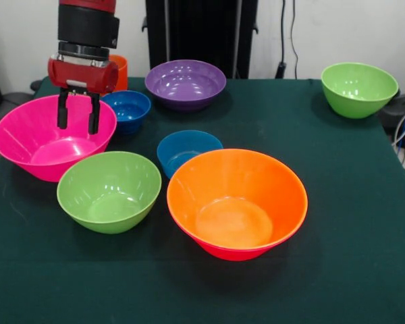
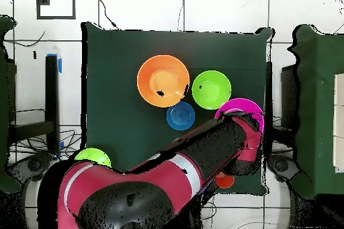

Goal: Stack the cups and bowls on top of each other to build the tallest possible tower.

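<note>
My gripper [image 1: 77, 113] hangs open and empty just above the far rim of a big pink bowl [image 1: 50, 138] at the left. Behind it the orange tumbler [image 1: 120, 70] is half hidden. A small blue bowl [image 1: 127, 108], a purple bowl [image 1: 185, 82] and a green bowl [image 1: 359, 88] stand along the far side. A second blue bowl [image 1: 187, 150], a green bowl [image 1: 109, 190] and the big orange bowl [image 1: 237, 202] stand nearer. All stand apart, upright. In the overhead view my arm [image 2: 201, 152] covers part of the pink bowl [image 2: 242, 107]. The light-green cup is out of view.
The dark green tablecloth [image 1: 351, 223] has bare room at the right and front. The black pedestal column [image 1: 201, 34] and cables stand behind the far edge. In the overhead view the orange bowl [image 2: 163, 80] lies near the table's middle.
</note>
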Robot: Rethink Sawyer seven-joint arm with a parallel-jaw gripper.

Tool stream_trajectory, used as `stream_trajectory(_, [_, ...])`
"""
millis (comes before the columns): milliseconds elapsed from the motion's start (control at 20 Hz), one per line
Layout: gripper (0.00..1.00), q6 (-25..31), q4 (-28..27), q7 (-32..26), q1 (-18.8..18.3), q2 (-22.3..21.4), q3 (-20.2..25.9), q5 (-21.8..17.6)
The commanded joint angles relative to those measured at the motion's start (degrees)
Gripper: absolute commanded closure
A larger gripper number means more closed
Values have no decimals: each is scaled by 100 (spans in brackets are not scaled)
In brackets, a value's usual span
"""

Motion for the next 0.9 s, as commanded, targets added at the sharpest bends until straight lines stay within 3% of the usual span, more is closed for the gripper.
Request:
stream_trajectory(50, [0, 375, 276, 1207, 196, 151, 1170, -136])
stream_trajectory(350, [0, 352, 430, 1577, 444, 40, 1104, -301])
stream_trajectory(600, [0, 324, 661, 2408, 952, -114, 723, -772])
stream_trajectory(700, [0, 346, 725, 2542, 1049, -148, 704, -812])
stream_trajectory(900, [0, 439, 729, 2284, 936, -140, 921, -574])
